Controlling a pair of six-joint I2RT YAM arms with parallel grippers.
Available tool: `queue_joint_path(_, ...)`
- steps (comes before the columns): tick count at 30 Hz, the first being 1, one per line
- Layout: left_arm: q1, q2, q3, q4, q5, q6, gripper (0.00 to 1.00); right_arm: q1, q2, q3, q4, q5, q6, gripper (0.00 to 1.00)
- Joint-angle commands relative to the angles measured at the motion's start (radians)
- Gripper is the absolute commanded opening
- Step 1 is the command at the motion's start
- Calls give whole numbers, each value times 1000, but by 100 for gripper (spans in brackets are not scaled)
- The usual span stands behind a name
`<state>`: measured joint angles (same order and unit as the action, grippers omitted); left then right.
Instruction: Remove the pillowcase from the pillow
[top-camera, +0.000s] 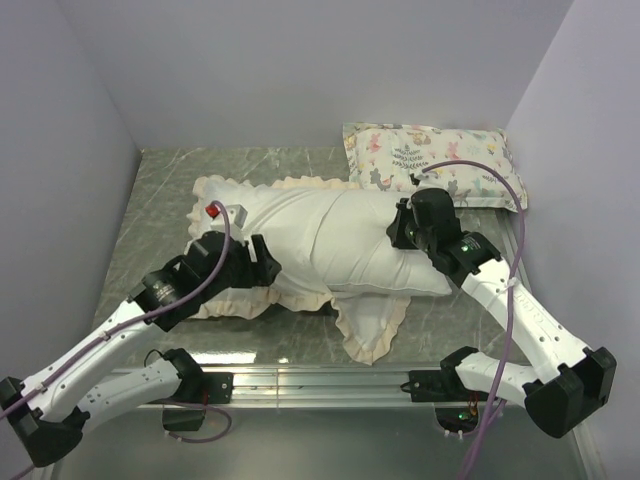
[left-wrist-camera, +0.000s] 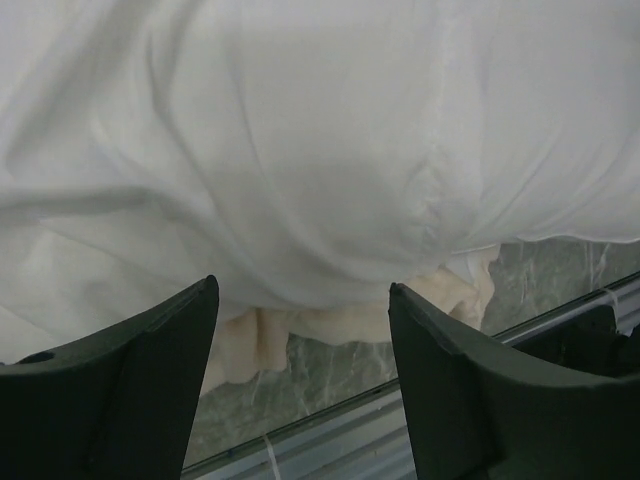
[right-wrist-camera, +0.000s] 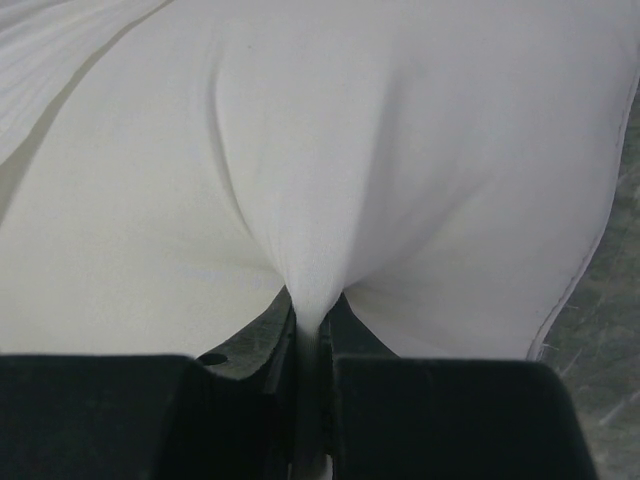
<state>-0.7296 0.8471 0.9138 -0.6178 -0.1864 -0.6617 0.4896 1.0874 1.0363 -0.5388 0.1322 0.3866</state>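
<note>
Status: partway. The pillow (top-camera: 415, 272) lies mid-table (top-camera: 165, 170) with its right end bare. The pillowcase (top-camera: 285, 225), white lining outward and cream frill (top-camera: 372, 335) bunched at the front, covers the left part.

Left claw (top-camera: 262, 258) released, nothing held. Right claw (top-camera: 405, 228) clenched on white cloth, probably the pillow's end; wrist view cannot settle it.

Remaining: draw the pillowcase off leftward. Its opening is hidden.

Overhead view, two wrist close-ups
</note>
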Motion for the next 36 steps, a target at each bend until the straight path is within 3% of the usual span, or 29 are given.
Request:
queue_joint_path(1, -69, -26, -59, -52, -90, -116, 74, 12, 2, 61, 82, 20, -9, 0)
queue_joint_path(9, -194, -28, -110, -83, -206, -236, 73, 21, 2, 62, 76, 33, -12, 0)
queue_joint_path(20, -226, 61, -185, -22, -300, -305, 68, 20, -17, 48, 79, 30, -14, 0)
queue_joint_path(23, -228, 47, -190, 16, -320, -294, 45, 21, -18, 50, 79, 33, -15, 0)
queue_joint_path(24, -228, 37, -181, 7, -337, -294, 21, 21, -18, 51, 76, 32, -17, 0)
queue_joint_path(25, -228, 30, -168, -25, -360, -292, 7, 20, -23, 53, 74, 32, -20, 0)
queue_joint_path(26, -229, 21, -130, -43, -381, -288, 0, 21, -27, 59, 71, 30, -23, 0)
queue_joint_path(28, -246, -25, -75, -104, -470, -277, 1, 24, -44, 83, 50, 21, -35, 0)
queue_joint_path(32, -292, -112, 205, -318, -654, -273, 1, 21, -107, 162, -4, -38, -57, 0)
queue_joint_path(36, -292, -39, 475, -379, -729, -121, 0, 21, -136, 286, -52, -84, -54, 0)
